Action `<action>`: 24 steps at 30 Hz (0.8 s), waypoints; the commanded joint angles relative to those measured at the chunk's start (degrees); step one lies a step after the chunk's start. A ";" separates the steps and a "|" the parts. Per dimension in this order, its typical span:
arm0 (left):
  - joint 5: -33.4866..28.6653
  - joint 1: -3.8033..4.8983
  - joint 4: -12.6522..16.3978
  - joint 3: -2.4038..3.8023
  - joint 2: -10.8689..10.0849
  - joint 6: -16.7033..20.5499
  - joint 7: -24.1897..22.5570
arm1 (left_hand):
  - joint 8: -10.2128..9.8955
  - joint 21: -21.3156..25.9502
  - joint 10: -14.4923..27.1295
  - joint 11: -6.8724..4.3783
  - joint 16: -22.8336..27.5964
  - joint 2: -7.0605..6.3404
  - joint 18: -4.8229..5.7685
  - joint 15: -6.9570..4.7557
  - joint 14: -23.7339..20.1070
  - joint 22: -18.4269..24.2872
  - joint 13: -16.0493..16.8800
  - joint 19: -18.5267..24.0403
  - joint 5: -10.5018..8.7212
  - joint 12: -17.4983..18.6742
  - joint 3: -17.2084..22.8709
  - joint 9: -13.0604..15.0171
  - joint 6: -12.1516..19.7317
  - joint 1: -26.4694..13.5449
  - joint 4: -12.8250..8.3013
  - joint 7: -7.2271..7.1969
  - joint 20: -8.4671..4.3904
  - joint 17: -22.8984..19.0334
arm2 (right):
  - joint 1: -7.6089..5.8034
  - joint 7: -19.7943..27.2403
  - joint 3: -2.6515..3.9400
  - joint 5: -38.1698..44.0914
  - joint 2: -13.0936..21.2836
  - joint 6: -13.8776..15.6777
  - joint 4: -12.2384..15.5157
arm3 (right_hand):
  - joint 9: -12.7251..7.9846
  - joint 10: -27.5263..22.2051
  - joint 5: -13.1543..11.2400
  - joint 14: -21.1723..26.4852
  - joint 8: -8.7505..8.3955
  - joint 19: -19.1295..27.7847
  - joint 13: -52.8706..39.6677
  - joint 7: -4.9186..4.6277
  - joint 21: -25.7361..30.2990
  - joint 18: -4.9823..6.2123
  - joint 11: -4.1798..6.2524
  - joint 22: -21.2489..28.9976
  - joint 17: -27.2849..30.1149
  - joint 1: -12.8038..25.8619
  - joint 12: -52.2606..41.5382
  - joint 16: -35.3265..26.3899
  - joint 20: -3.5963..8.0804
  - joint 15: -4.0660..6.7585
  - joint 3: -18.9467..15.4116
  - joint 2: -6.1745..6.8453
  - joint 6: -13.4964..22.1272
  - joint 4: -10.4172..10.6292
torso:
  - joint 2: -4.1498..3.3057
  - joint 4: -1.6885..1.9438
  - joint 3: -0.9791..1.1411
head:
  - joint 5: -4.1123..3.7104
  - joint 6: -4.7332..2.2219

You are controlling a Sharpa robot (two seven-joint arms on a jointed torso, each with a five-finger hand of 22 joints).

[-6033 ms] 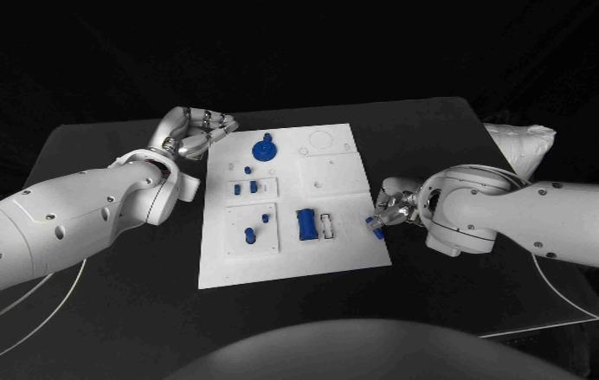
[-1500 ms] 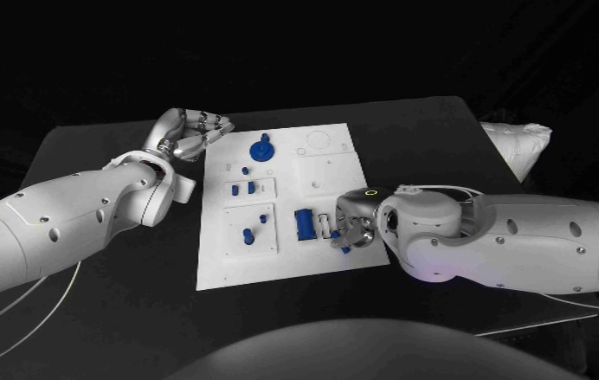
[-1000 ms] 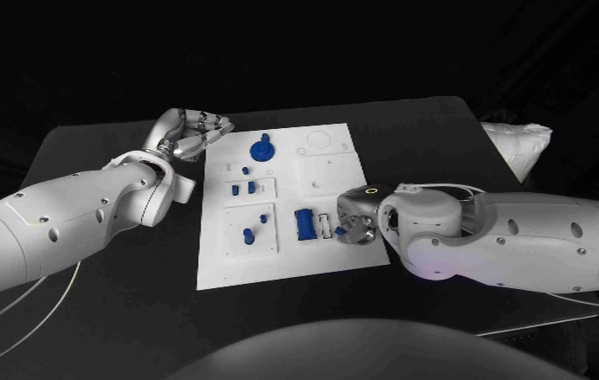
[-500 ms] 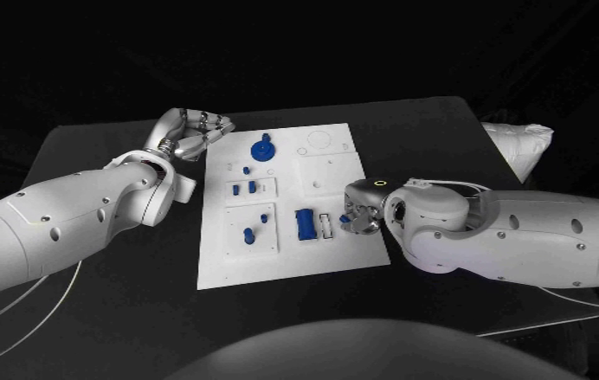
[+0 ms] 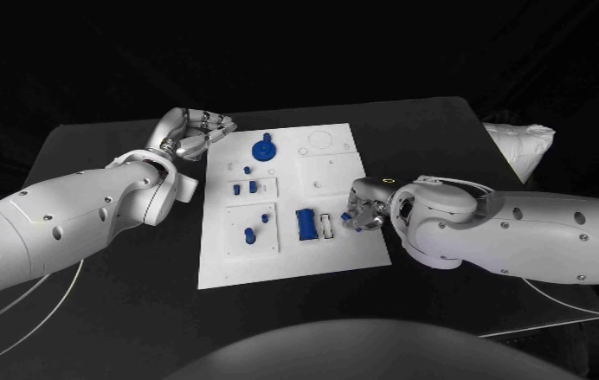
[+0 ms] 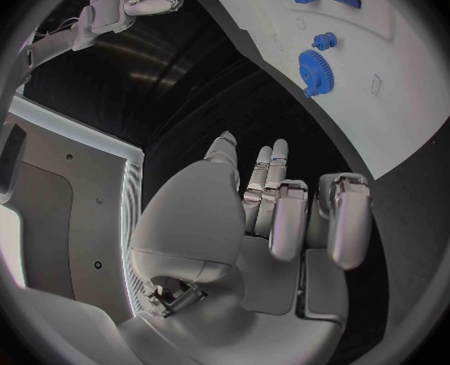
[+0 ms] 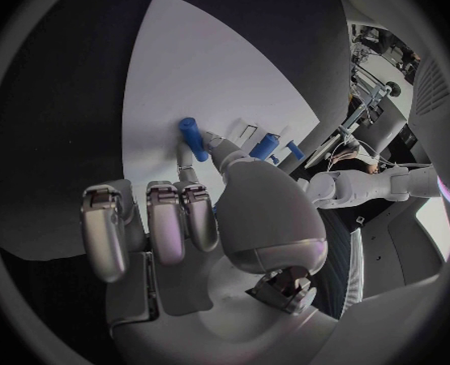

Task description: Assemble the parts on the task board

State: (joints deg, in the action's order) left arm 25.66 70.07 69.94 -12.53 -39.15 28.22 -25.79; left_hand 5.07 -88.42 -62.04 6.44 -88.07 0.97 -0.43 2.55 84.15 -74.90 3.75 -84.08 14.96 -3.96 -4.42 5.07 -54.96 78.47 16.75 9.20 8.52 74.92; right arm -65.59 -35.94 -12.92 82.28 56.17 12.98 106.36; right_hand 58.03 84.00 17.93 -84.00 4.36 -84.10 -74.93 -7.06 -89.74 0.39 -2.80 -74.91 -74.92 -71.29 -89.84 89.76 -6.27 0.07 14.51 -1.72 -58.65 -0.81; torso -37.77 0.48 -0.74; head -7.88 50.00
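A small blue part point(image 7: 193, 139) is pinched in the fingertips of the right hand point(image 5: 363, 209) over the near right edge of the task board point(image 5: 337, 263), just beside the open slot point(image 5: 327, 226). Placing appears in hand; alignment over the slot is called for next. Beyond the board's far left corner, the left hand point(image 5: 194, 133) is held curled, empty.

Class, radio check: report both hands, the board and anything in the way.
Left hand curled, off the task board's far-left corner. Right hand at the board's right edge, fingers on a small blue part. Nothing in the way.
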 commanded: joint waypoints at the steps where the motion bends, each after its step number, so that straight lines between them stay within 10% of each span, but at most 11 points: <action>1: 0.18 -0.01 0.09 0.04 0.13 -0.80 -0.27 | -0.34 0.25 -0.02 -0.30 0.19 0.56 -0.08 -0.40 4.65 -14.43 -0.02 -4.46 0.23 0.06 -0.35 -0.06 -0.57 -0.06 0.01 0.02 -0.35 11.72 | 0.53 -0.07 -0.58 -6.34 0.45 -0.35 -0.81 | -40.05 6.00 -0.28 -6.00 -0.34 -5.90 -15.07 1.48 -0.26 -0.39 0.59 -15.09 -15.08 -0.12 -0.16 0.24 0.13 0.59 5.77 0.22 0.15 -5.46 | 0.03 0.03 0.01 | 0.06 0.00; 24: 0.19 0.00 0.01 0.04 0.16 -0.79 -0.18 | -0.34 0.25 -0.02 -0.30 0.19 0.56 -0.08 -0.40 4.65 -14.43 -0.02 -4.46 0.23 0.06 -0.35 -0.06 -0.57 -0.06 0.01 0.02 -0.35 11.72 | -1.24 6.73 -0.51 -24.80 1.73 4.50 -0.83 | -40.90 6.00 -0.67 -6.00 -0.48 -5.90 -15.07 1.84 -0.26 -0.39 0.95 -15.09 -15.08 0.10 -0.16 0.24 0.40 0.99 5.75 0.23 -0.25 -5.40 | 0.04 0.01 0.00 | 0.20 0.00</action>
State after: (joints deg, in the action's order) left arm 25.67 70.07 69.87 -12.53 -39.11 28.19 -25.70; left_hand 5.07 -88.42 -62.04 6.44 -88.07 0.97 -0.42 2.54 84.15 -74.90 3.75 -84.08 14.96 -3.96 -4.42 5.07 -54.96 78.47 16.75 9.20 8.52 74.91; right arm -67.24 -30.68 -12.99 62.75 57.89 17.54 105.77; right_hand 18.39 83.99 17.29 -83.83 3.84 -84.10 -74.93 -4.95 -89.74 0.38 -2.39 -74.95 -74.91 -71.28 -89.84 89.76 -6.27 0.65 18.71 -1.71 -59.07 -5.00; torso -37.73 0.49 -0.74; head -7.68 50.00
